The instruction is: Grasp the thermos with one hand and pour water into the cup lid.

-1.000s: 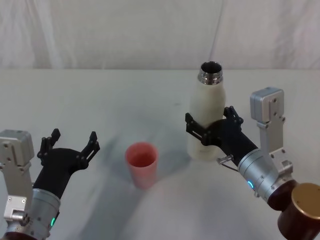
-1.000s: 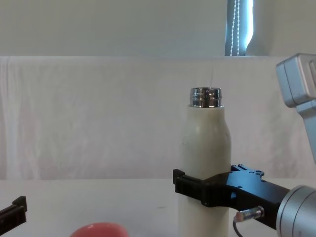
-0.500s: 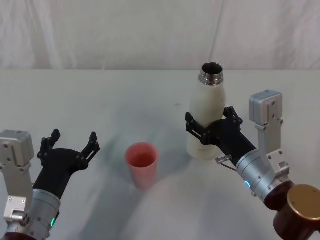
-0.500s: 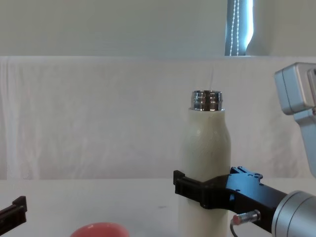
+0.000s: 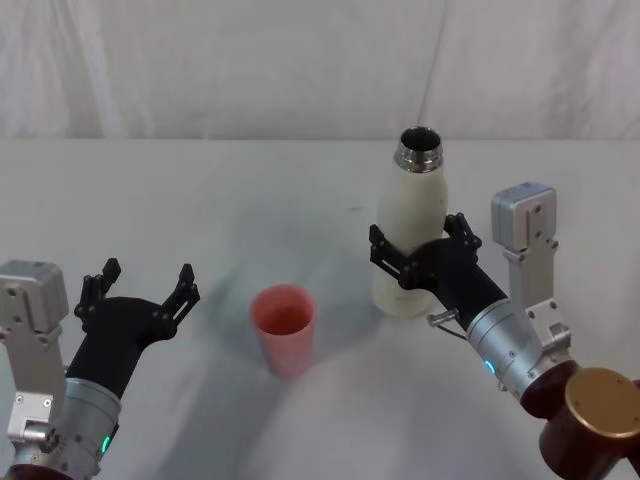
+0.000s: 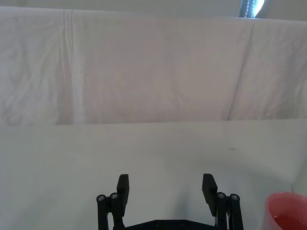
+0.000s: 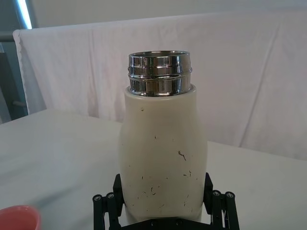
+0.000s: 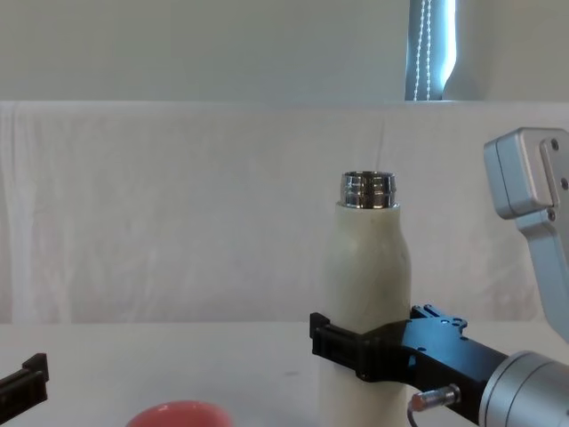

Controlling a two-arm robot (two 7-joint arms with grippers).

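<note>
We find the thermos (image 5: 412,235) held upright just above the white table (image 5: 200,200), right of centre, its steel neck uncapped. The right gripper (image 5: 420,262) is clamped around the lower body of the bottle, one black finger pressed against each side, as the right wrist view confirms. The cup lid (image 5: 285,328) sits open side up, near and left of the thermos, apart from it. We note the left gripper (image 5: 140,290) at the near left, fingers spread wide and holding nothing, well apart from the cup lid.
</note>
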